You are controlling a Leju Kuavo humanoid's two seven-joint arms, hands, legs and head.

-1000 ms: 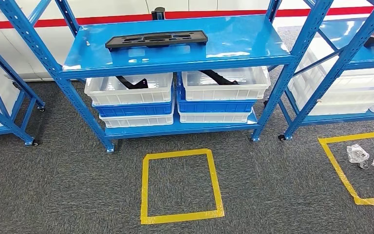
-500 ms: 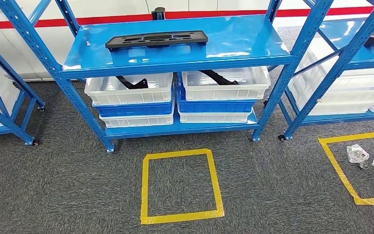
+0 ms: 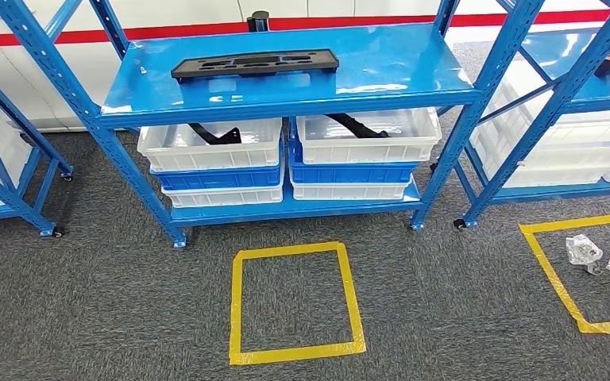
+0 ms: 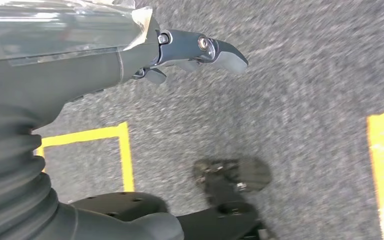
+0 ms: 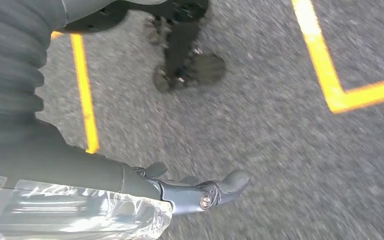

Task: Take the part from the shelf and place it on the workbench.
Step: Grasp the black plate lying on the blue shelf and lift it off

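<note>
A long flat black part [image 3: 254, 63] lies on the top board of the blue shelf [image 3: 397, 67], straight ahead in the head view. My left hand [image 4: 190, 50] hangs over grey carpet with its thumb stretched out and nothing in it. My right hand [image 5: 200, 192] hangs the same way over the carpet, fingers apart and holding nothing. Both hands are well above the floor, far from the part.
Under the top board, two white bins [image 3: 210, 147] [image 3: 369, 136] on blue and white bins each hold a black part. A yellow tape square [image 3: 236, 305] marks the carpet before the shelf. A second tape square [image 3: 552, 274] at right contains crumpled plastic [image 3: 584, 251]. More blue shelves stand on both sides.
</note>
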